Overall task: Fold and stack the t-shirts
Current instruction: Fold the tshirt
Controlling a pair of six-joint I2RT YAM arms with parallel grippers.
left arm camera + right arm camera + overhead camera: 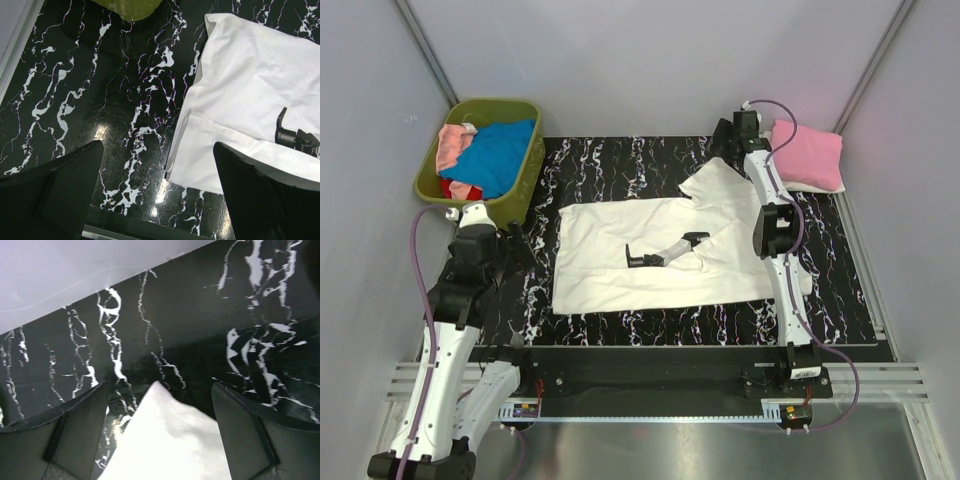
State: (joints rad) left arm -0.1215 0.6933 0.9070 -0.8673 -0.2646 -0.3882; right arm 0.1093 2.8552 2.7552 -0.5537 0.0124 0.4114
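A white t-shirt [650, 255] with a black-and-grey robot-arm print [665, 250] lies spread on the black marbled mat [620, 320]. Its near left corner shows in the left wrist view [240, 100]. My left gripper [157, 195] is open, well above the mat beside the shirt's left edge, empty. My right gripper [157, 430] is open at the shirt's far right, its jaws either side of a raised sleeve tip [165, 440]. A folded pink t-shirt [808, 155] lies on a cream one at the back right. Blue [500, 155], pink and red shirts fill the basket.
An olive-green basket [525, 190] stands at the back left, close to my left arm; its bottom edge shows in the left wrist view [132, 7]. Grey walls enclose the table on three sides. A metal rail runs along the near edge.
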